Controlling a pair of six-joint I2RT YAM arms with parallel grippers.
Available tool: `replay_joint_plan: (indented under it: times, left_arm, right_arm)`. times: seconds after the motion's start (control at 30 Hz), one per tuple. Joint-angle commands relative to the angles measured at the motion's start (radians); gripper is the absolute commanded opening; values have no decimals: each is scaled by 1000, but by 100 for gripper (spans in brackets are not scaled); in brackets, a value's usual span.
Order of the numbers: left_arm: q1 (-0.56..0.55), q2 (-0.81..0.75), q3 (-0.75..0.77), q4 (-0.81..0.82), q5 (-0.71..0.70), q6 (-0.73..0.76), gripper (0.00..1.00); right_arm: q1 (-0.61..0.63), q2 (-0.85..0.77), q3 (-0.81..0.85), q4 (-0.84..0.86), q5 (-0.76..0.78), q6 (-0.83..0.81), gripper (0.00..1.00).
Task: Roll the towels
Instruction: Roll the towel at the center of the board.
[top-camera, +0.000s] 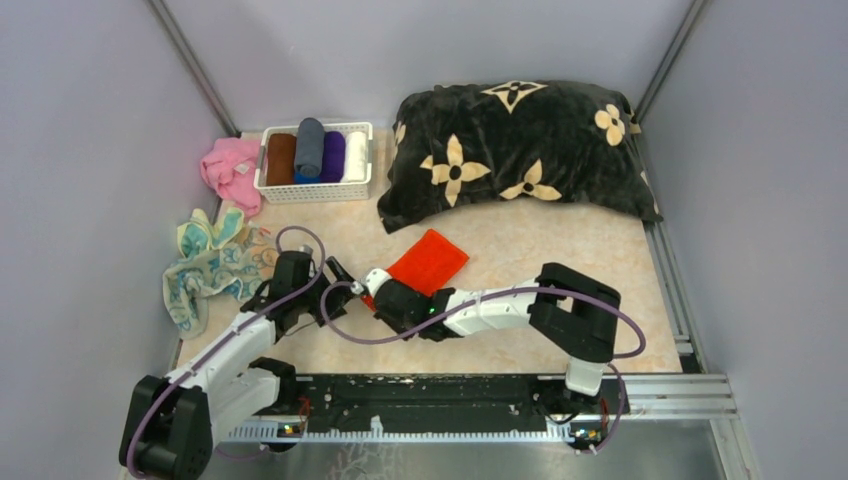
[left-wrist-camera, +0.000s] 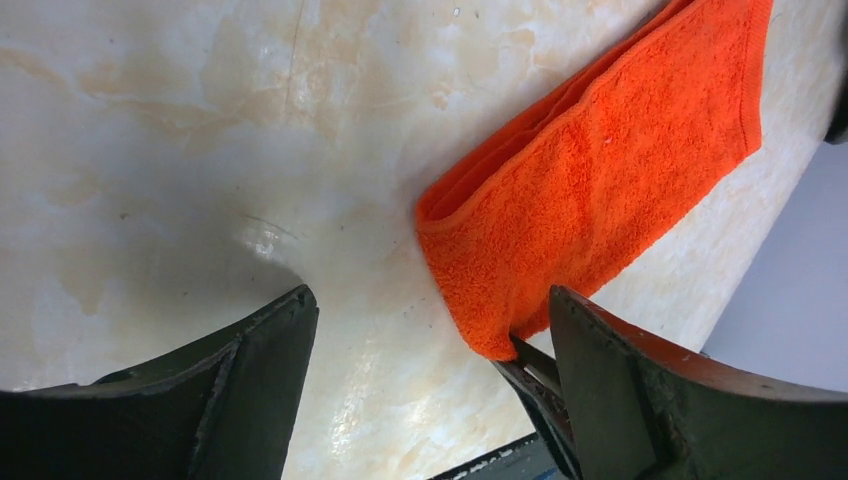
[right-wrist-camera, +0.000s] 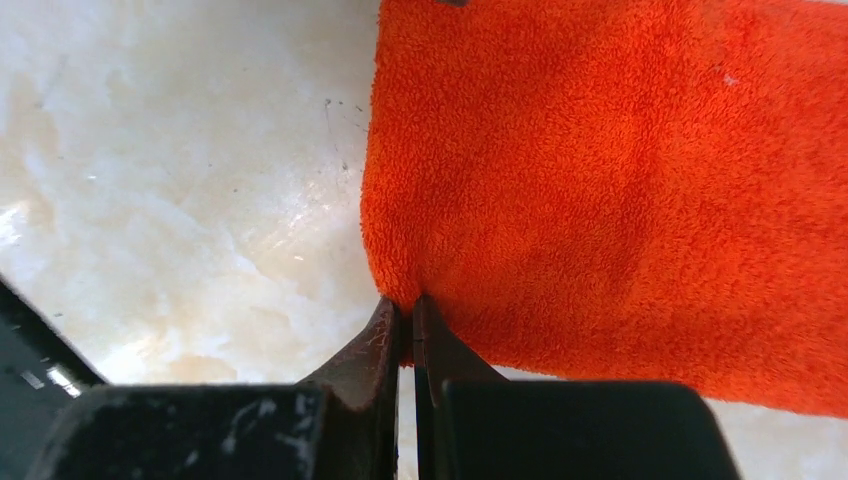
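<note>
The orange-red towel (top-camera: 432, 260) lies folded flat on the table in front of the cushion. My right gripper (top-camera: 368, 292) is shut on its near-left corner, and the right wrist view shows the jaws (right-wrist-camera: 408, 305) pinching the towel's edge (right-wrist-camera: 600, 180). My left gripper (top-camera: 340, 283) is open and empty just left of that corner. In the left wrist view its jaws (left-wrist-camera: 430, 300) stand wide apart, with the towel (left-wrist-camera: 600, 180) by the right finger. A crumpled teal and pale yellow towel heap (top-camera: 208, 262) lies at the table's left edge.
A white basket (top-camera: 270, 185) at the back left holds several rolled towels. A pink cloth (top-camera: 230, 168) lies left of it. The big black cushion with cream flowers (top-camera: 515, 150) fills the back right. A metal rail (top-camera: 660, 385) runs along the near edge.
</note>
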Motion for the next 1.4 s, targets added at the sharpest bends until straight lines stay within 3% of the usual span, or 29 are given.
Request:
replay_joint_plan:
  times: [0.0, 0.1, 0.47, 0.63, 0.8, 0.87, 0.93, 1.03, 1.13, 1.27, 1.37]
  left_arm:
    - [-21, -13, -25, 21, 34, -62, 90]
    - [-45, -13, -42, 43, 26, -121, 86]
    - [-125, 99, -11, 123, -89, -229, 68]
    - [-131, 157, 4, 139, -129, -236, 48]
    - [-138, 181, 7, 129, -163, -227, 13]
    - [-139, 180, 11, 112, -187, -212, 8]
    - [-139, 167, 20, 91, -210, -196, 11]
    - [-138, 130, 34, 52, -232, -175, 41]
    - [-138, 83, 53, -4, -246, -155, 61]
    - [-137, -1, 67, -96, -246, -132, 70]
    - [-137, -72, 68, -157, -239, -120, 70]
  right_arm:
    - [-89, -102, -83, 167, -262, 124, 0]
    - [-131, -123, -116, 241, -366, 170, 0]
    - [-180, -118, -168, 355, -495, 264, 0]
    - [-182, -116, -176, 363, -504, 273, 0]
    - [-190, -116, -192, 393, -525, 298, 0]
    - [-199, -116, -199, 410, -547, 313, 0]
    - [-207, -115, -206, 425, -571, 327, 0]
    - [-224, -108, -219, 460, -620, 365, 0]
    - [-256, -87, -238, 527, -698, 431, 0]
    - [-308, -44, -282, 652, -797, 547, 0]
    - [-352, -11, -325, 787, -869, 646, 0]
